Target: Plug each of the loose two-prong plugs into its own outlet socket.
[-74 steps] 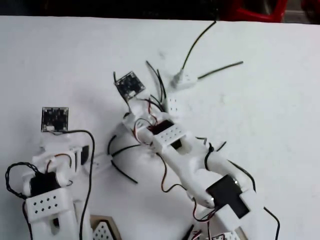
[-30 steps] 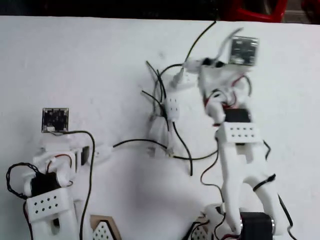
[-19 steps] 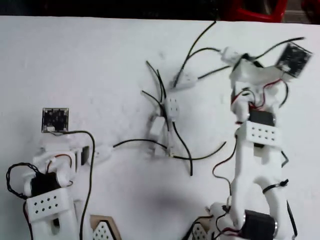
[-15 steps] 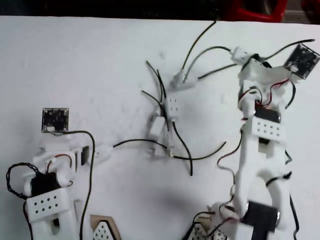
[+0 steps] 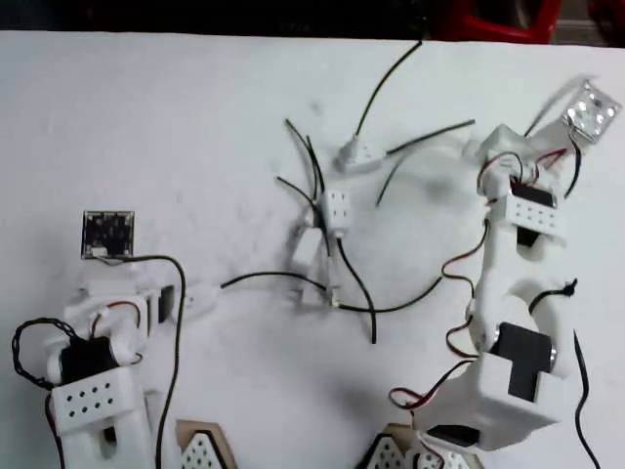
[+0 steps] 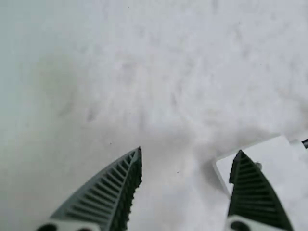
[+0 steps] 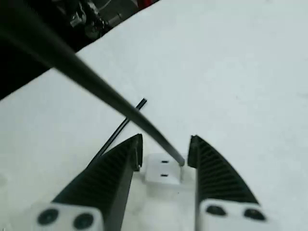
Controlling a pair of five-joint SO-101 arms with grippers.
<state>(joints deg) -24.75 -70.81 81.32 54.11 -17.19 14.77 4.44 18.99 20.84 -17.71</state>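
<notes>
The right end effector (image 7: 166, 138) pinches a white socket (image 7: 162, 174) at the far right of the surface (image 5: 146, 117). The left end effector (image 6: 188, 152) is open, with a white piece (image 6: 272, 161) just beside it. A plug (image 5: 356, 153) lies loose, so most of the job looks undone.

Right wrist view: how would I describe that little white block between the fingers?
Look at the white table, then the right arm at its side. The white socket sits between the right gripper's ribbed fingers. Unlike the other white pieces mid-table, it is held, showing two slots.
</notes>
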